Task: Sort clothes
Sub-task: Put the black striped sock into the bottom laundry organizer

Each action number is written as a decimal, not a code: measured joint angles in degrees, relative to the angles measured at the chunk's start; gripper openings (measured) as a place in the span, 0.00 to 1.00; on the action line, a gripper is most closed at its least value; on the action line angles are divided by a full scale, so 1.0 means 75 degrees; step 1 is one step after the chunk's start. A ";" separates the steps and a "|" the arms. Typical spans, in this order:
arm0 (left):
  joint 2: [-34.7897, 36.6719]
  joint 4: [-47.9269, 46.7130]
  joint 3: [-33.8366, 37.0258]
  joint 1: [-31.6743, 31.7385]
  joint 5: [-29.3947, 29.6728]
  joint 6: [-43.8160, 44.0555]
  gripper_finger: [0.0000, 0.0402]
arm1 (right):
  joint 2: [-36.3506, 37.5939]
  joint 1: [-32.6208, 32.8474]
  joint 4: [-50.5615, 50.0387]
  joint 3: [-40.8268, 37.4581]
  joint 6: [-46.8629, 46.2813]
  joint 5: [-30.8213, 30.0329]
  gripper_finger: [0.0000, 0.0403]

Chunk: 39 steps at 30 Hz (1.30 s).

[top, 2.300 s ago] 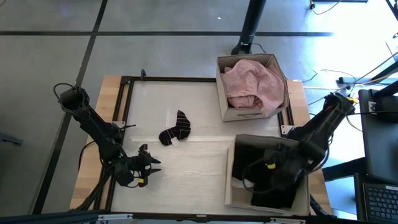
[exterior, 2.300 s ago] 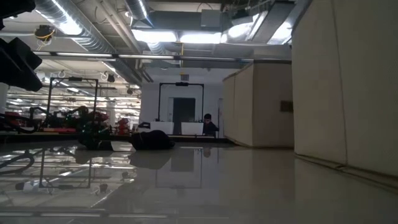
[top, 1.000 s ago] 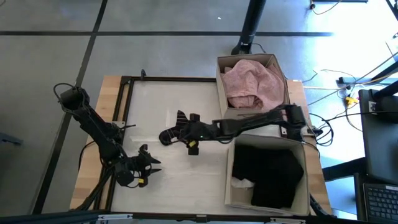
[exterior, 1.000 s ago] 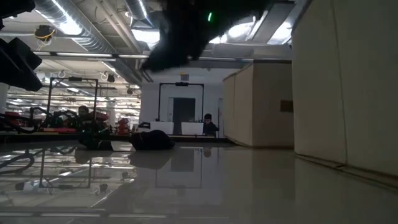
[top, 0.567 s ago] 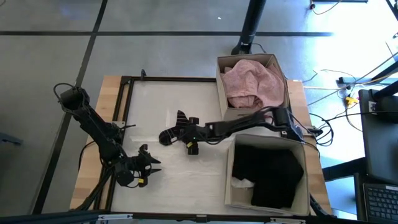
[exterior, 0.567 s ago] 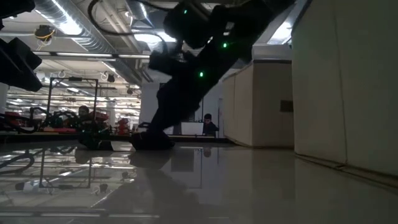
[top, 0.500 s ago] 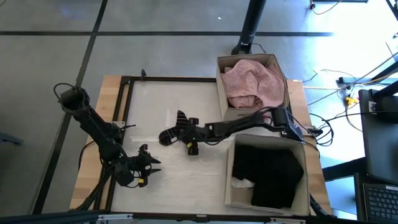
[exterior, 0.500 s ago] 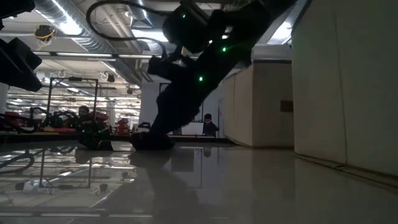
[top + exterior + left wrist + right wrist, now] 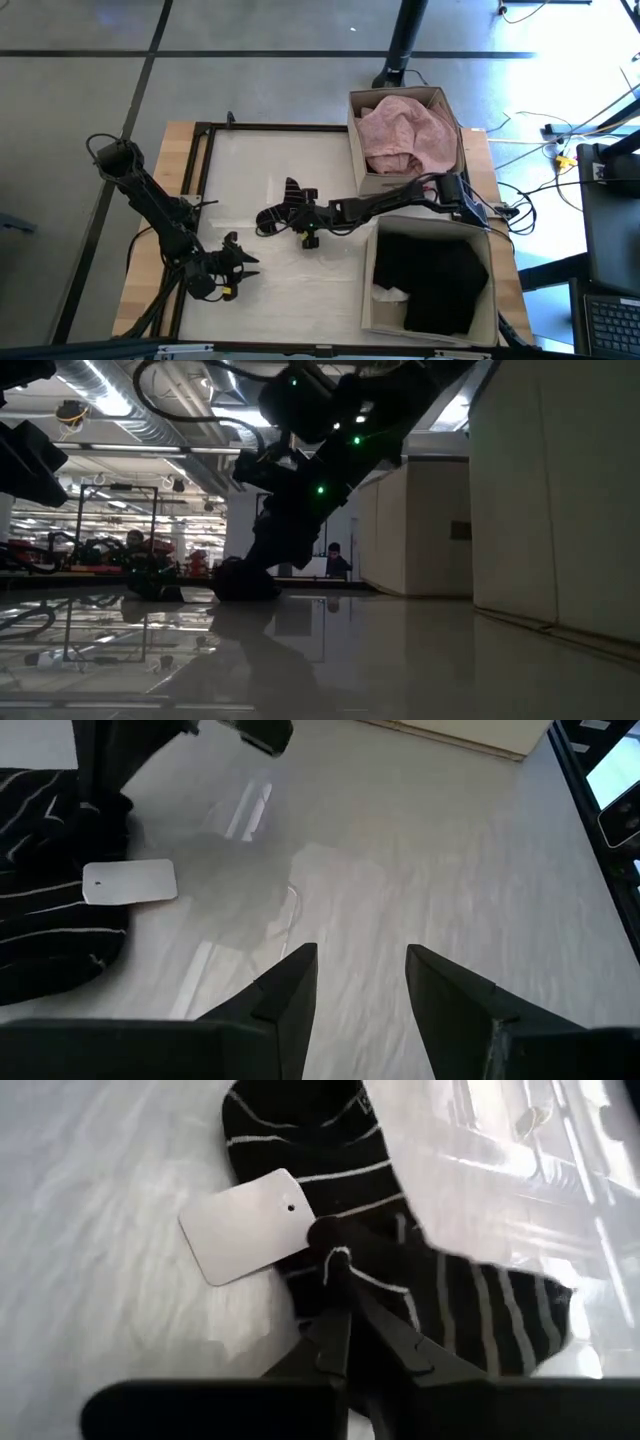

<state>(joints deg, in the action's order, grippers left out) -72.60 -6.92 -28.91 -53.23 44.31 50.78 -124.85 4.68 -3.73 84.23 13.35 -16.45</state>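
Note:
One of the clothes, a black sock with thin white stripes [image 9: 272, 216] and a white tag [image 9: 243, 1227], lies flat on the table's middle. My right gripper [image 9: 299, 213] reaches in from the right and is shut on it. The left wrist view shows the sock [image 9: 45, 920] at the picture's edge. My left gripper [image 9: 236, 263] stands open over bare table near the front left, nothing between its fingers [image 9: 290, 985]. In the low view the right arm [image 9: 310, 480] leans down over the sock [image 9: 245, 585]. My right gripper pinches a small ridge of fabric near the sock's middle [image 9: 340, 1240], right beside the white tag, between its two fingertips. The fingers slant down from above and from the table's right. The sock lies on the table, both ends spread out flat.
Two cardboard boxes stand at the right: the far one [image 9: 362, 150] holds a pale pink garment [image 9: 405, 138], the near one [image 9: 370, 300] black clothes [image 9: 435, 280] and a small white piece [image 9: 390, 295]. A dark frame [image 9: 200, 160] borders the table top.
My right gripper has come down onto the sock and edged toward the table's left, and now grips it. The sock has stayed on the table in the same place.

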 joint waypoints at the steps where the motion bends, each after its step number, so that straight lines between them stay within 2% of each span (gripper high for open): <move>1: 0.0001 0.0000 0.0000 0.0000 0.0000 0.0003 0.36 | 0.0036 0.0061 -0.0120 0.0070 0.0005 -0.0075 0.06; 3: 0.0003 0.0002 0.0000 -0.0009 0.0000 0.0001 0.36 | 0.0172 0.0169 -0.0270 0.0276 0.0090 -0.0144 0.07; 7: 0.0003 0.0011 0.0000 -0.0020 0.0000 0.0040 0.36 | 0.0613 0.0471 -0.0876 0.0800 0.0535 -0.0329 0.02; 16: 0.0003 0.0033 0.0000 -0.0047 -0.0003 0.0131 0.36 | 0.1581 0.1447 -0.3862 0.2739 0.0835 -0.1193 0.05; 22: 0.0003 0.0025 0.0000 -0.0047 -0.0003 0.0125 0.36 | 0.2116 0.2249 -0.5626 0.3877 0.0441 -0.1915 0.03; 31: 0.0003 0.0020 0.0000 -0.0050 -0.0003 0.0119 0.36 | 0.2958 0.3822 -0.7976 0.4336 -0.1845 -0.3446 0.04; 36: 0.0003 0.0023 0.0000 -0.0050 0.0000 0.0020 0.36 | 0.3350 0.4772 -0.9465 0.4339 -0.3858 -0.4040 0.05; 39: 0.0003 0.0024 0.0000 -0.0049 0.0001 0.0017 0.36 | 0.3435 0.5353 -1.0632 0.4339 -0.5343 -0.4126 0.05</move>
<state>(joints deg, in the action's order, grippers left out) -72.58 -6.74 -28.91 -53.60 44.32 50.91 -99.09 44.82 -83.47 116.77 -26.72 -47.40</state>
